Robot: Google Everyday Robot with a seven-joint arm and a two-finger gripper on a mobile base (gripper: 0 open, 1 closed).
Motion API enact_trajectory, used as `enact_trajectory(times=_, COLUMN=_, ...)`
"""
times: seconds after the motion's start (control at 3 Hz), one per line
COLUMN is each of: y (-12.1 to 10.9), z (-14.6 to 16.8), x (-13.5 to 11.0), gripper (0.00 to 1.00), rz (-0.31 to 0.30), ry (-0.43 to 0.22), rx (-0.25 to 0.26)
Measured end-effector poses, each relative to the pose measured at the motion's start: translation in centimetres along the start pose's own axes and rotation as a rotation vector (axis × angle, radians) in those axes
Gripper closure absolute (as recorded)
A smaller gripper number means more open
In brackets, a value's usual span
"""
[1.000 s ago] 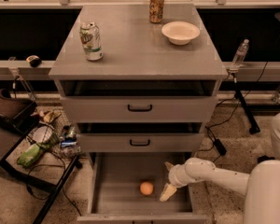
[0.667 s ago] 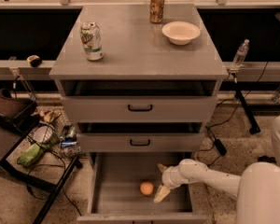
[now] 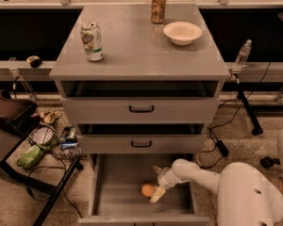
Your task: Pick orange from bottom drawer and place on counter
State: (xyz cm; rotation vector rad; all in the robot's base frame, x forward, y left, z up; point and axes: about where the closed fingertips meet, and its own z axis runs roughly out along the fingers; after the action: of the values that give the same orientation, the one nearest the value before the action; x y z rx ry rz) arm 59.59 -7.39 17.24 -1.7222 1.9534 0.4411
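The claw (image 3: 156, 184) is inside the bottom drawer (image 3: 114, 193), low over its grey floor, and appears open: one pale finger (image 3: 156, 195) points down just right of the orange (image 3: 147, 190), the other tip shows further back, and nothing is gripped. The orange rests on the drawer floor near the middle, toward the front, apart from both side walls. The step in hand is judged to be the approach to the grasp. To do it well, shift the claw left until the orange sits between the fingers, then close at the widest part of the fruit. The orange is round and smooth, so a push from one finger alone is likely to roll it away across the bare floor. Lift straight up only as far as needed, then draw back clear of the middle drawer (image 3: 141, 143) overhanging the rear, which is a likely collision point for the white arm (image 3: 198, 173). The table (image 3: 132, 51) above is flat and grey, carrying a green-and-white can (image 3: 92, 41) at the left, a tan-and-orange can (image 3: 158, 7) at the back and a pale bowl (image 3: 182, 32) at the right; its front centre is bare. A cluttered black cart (image 3: 42, 142) stands to the left and cables (image 3: 226, 121) lie on the speckled floor to the right
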Motion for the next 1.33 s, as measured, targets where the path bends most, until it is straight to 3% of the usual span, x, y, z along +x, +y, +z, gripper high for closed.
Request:
enact_trajectory(times=0.67, y=0.4, z=2.6, x=2.3, gripper=0.0, rz=0.034, ry=-0.001, rx=-0.02)
enact_trajectory(times=1.0, y=1.9, z=3.7, x=1.1, gripper=0.0, rz=0.029, ry=-0.028, rx=-0.053)
enact_trajectory(times=1.33, y=3.2, z=5.1, x=-0.3, gripper=0.19, rz=0.029, ry=-0.044, rx=-0.095)
